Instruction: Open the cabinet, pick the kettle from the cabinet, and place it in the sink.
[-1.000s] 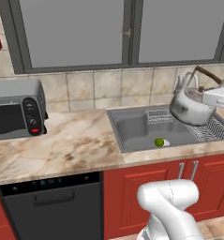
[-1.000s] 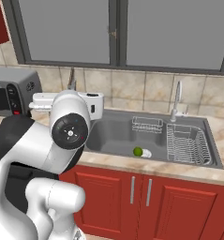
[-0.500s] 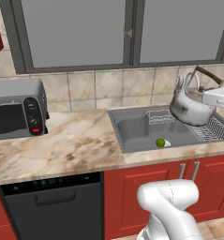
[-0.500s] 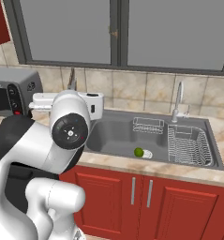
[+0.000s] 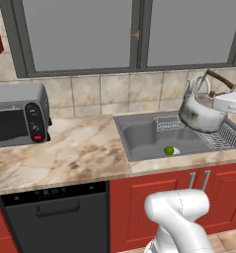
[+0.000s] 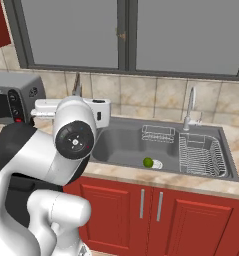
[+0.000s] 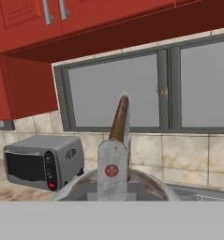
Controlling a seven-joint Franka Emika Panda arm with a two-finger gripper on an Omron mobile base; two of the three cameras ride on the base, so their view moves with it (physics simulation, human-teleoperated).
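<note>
The gripper is clamped tight on the arched brown handle of the kettle, which hangs in the air in front of the sink, toward its left part and clear of the basin floor. Over the last second the kettle has barely shifted, maybe a slight drift toward the sink's middle, and carrying it forward over the sink, lowering and letting go is what's left. A green lime lies in the sink near the front rim; the toaster oven sits well left of the sink.
</note>
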